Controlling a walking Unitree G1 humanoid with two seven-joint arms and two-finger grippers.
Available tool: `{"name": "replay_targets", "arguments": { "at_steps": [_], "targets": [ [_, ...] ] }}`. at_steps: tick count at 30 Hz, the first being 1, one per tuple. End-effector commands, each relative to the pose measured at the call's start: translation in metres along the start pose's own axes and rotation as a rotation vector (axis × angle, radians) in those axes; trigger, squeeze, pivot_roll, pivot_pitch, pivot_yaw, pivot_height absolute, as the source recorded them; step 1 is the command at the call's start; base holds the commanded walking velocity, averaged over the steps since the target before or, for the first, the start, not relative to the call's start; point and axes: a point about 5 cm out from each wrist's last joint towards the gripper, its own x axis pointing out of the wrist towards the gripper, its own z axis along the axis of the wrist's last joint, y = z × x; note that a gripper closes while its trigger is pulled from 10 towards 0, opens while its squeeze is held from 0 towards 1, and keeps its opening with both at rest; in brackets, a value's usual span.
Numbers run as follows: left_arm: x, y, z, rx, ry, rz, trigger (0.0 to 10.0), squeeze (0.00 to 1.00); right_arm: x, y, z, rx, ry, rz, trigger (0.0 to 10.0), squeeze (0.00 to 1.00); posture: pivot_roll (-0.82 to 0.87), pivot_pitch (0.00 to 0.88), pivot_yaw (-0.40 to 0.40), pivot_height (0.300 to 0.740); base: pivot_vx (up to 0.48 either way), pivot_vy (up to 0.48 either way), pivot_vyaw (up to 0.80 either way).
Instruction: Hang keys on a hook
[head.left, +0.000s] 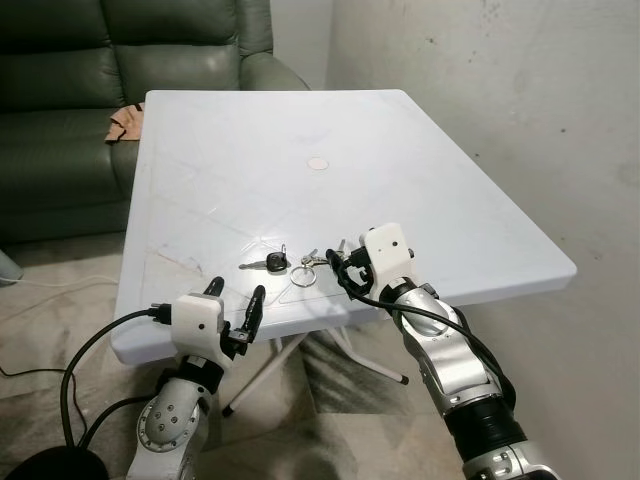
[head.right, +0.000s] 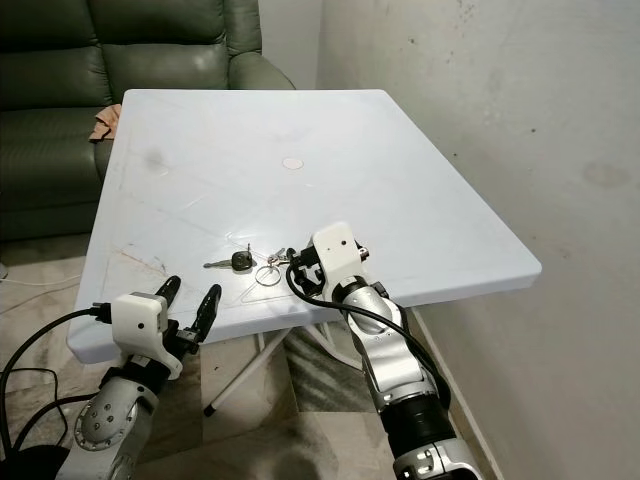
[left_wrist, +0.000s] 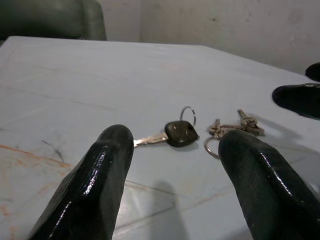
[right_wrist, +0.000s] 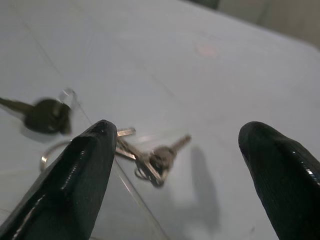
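1. Right hand (head.left: 343, 266): positioned over the near part of the bench (head.left: 420, 170), just beside the keys (head.left: 300, 264). Its two black fingers (right_wrist: 75, 185) are spread apart and grip nothing. In the right wrist view the small keys lie on the bench surface between and beyond the two fingertips.
2. Left hand (head.left: 234, 305): held at the near edge of the bench, on the robot's left of the keys and slightly nearer the robot. Its fingers (left_wrist: 95, 185) are also spread, with nothing between them. The left wrist view looks across the bench top toward the keys.
3. Keys: lying flat on the white bench, near its front edge, between the two hands. The set consists of a black-headed key (left_wrist: 177, 134) with its blade pointing toward the robot's left, a large wire ring (head.left: 302, 277), and a cluster of small metal keys (left_wrist: 235, 127) on the side nearer the right hand. A smaller ring stands up from the black key head.
4. Bench: white plastic top with scuff and rust-coloured marks toward the near left corner and a round plug (head.left: 318, 163) at its centre.
5. Surroundings: a dark green sofa (head.left: 70, 70) stands behind the bench on the left, and a grey concrete wall (head.left: 520, 90) runs along the right. Black cables (head.left: 85, 360) trail from the left arm.
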Motion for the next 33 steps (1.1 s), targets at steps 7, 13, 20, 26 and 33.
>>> {"name": "replay_targets", "arguments": {
  "at_steps": [7,13,20,26,33],
  "targets": [
    [-0.006,-0.005,0.002,0.006,-0.010,-0.001,10.0,0.00,0.007,0.010,0.004,-0.007,0.022,0.005,10.0,0.00,0.07,0.052,-0.118,0.740,0.000,0.000,0.00],
    [-0.010,-0.005,0.001,0.003,-0.007,0.011,10.0,0.00,0.007,0.024,0.009,-0.041,-0.003,0.067,10.0,0.00,0.08,0.056,-0.126,0.740,0.000,0.000,0.00],
    [-0.012,-0.005,0.001,-0.002,-0.003,0.029,10.0,0.00,0.007,0.027,0.002,-0.035,0.044,0.063,10.0,0.00,0.08,0.069,-0.135,0.740,0.000,0.000,0.00],
    [-0.013,-0.009,0.001,-0.011,-0.003,0.026,10.0,0.00,0.011,0.024,-0.004,0.029,0.100,-0.001,10.0,0.00,0.07,0.083,-0.136,0.740,0.000,0.000,0.00],
    [-0.016,-0.011,0.000,-0.010,0.003,0.019,10.0,0.00,0.013,0.019,-0.003,0.062,0.103,-0.042,10.0,0.00,0.07,0.099,-0.131,0.740,0.000,0.000,0.00]
  ]
}}
